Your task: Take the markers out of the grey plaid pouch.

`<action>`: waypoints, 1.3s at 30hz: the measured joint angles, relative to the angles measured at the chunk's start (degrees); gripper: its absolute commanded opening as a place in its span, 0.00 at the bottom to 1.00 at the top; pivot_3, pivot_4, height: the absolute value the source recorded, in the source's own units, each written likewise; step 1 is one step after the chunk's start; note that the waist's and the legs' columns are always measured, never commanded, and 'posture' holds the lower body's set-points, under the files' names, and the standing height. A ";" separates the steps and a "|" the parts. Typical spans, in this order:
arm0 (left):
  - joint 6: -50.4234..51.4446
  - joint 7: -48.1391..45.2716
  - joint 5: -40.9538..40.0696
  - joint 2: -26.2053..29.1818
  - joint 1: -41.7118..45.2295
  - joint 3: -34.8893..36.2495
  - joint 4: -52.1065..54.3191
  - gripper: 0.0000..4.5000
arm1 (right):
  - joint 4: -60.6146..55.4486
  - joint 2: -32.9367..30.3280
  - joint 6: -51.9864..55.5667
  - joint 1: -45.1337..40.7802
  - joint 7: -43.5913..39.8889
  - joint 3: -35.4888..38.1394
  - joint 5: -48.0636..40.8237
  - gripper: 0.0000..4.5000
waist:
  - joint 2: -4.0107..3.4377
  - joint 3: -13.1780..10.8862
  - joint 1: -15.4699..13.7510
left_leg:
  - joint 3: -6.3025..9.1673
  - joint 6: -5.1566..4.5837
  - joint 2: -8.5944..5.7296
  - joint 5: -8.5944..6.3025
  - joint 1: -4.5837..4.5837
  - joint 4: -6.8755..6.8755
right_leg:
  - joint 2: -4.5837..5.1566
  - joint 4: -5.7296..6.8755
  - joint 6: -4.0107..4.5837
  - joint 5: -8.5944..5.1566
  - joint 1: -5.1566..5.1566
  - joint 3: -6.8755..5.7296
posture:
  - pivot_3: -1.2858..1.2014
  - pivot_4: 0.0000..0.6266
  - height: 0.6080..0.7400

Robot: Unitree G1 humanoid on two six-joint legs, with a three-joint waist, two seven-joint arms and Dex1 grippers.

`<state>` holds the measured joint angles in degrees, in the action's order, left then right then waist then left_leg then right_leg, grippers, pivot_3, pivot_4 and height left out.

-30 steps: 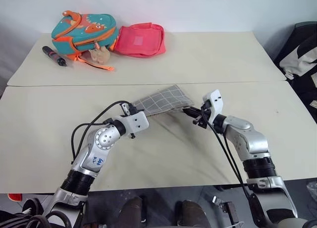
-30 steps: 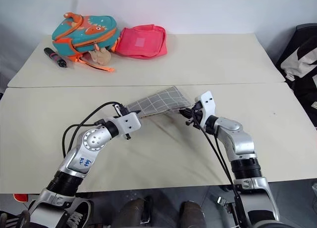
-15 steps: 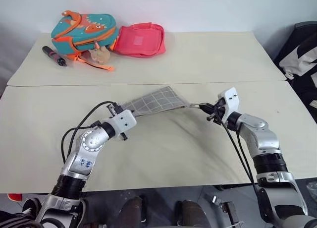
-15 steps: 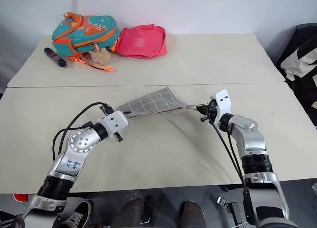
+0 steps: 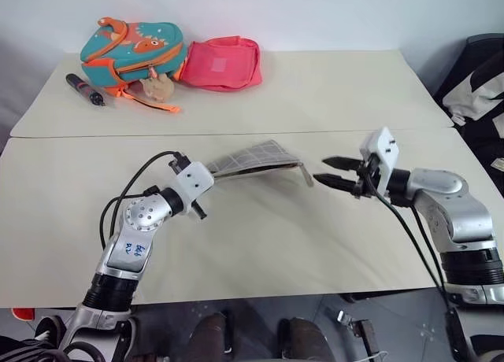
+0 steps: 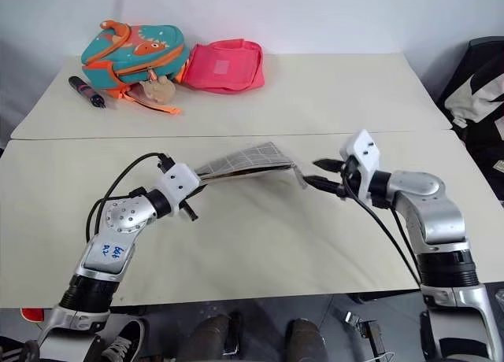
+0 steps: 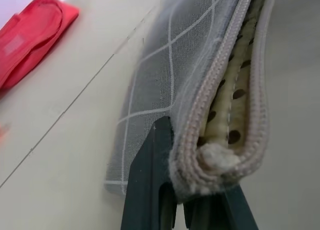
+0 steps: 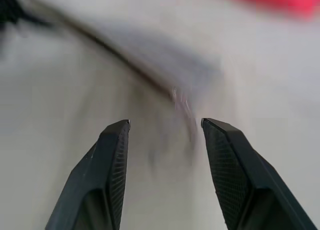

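Two claws sit over the near half of the pale surface (image 5: 260, 244), w/ the grey plaid pouch (image 5: 252, 157) between them. Left claw (image 7: 172, 217) is clenched on the pouch's left end; in the left wrist view its dark fingers (image 7: 150, 190) pinch the fabric edge right by the zipper, and the zip gapes a bit, showing tan speckled lining. Pouch hangs lifted off the surface from that grip, stretching out to the right, its far-right corner drooping, w/ a small zipper pull (image 5: 305, 175) dangling at that tip. Right claw (image 5: 332, 171) is released: fingers spread, nothing between them, tips aimed left at the pouch's right end, just beside the pull but apart from it. Right wrist view shows both fingers (image 8: 112, 165) parted w/ the pouch blurred past them. Markers can't be seen; pouch interior mostly hidden.

At the far left of the surface: teal-and-orange backpack (image 5: 132, 53), pink pouch (image 5: 227, 63) touching its right side, and a black pen (image 5: 85, 88) w/ red accents lying just left of the backpack.
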<state>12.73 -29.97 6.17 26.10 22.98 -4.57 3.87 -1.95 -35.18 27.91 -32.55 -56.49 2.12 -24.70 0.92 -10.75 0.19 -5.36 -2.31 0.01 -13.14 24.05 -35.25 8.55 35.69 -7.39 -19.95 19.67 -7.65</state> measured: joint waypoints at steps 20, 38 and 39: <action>5.00 -1.39 0.06 -0.92 3.02 -4.62 2.75 0.00 | 0.13 9.44 -4.35 -1.03 7.40 -9.34 8.23 0.00 | 0.01 0.00 -0.12 | 0.02 -0.10 -0.19 0.04 0.07 -0.05 | -0.01 0.00 -0.07 0.04 0.01 0.02 | 0.52 0.24 1.00; 10.41 -4.49 -0.49 -3.11 4.26 -8.59 6.17 0.00 | 9.12 7.70 -24.13 -5.52 16.06 -20.14 34.19 0.27 | 0.01 0.00 -0.10 | 0.00 -0.08 -0.18 0.09 0.07 -0.06 | -0.04 0.00 -0.07 0.03 0.00 0.05 | 0.52 0.24 1.00; 10.42 -4.52 -0.50 -3.14 4.32 -8.59 6.22 0.00 | 9.12 7.80 -24.25 -5.47 15.94 -20.23 34.46 0.36 | 0.01 0.00 -0.08 | 0.00 -0.08 -0.18 0.10 0.07 -0.06 | -0.04 0.00 -0.07 0.03 0.00 0.05 | 0.52 0.24 1.00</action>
<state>23.14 -34.48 5.67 22.96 27.30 -13.16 10.09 7.17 -27.39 3.66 -38.02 -40.54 -18.11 9.77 0.93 -10.75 0.11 -5.36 -2.39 -0.17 -13.04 24.12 -35.31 8.51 35.69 -7.46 -19.92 19.67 -7.60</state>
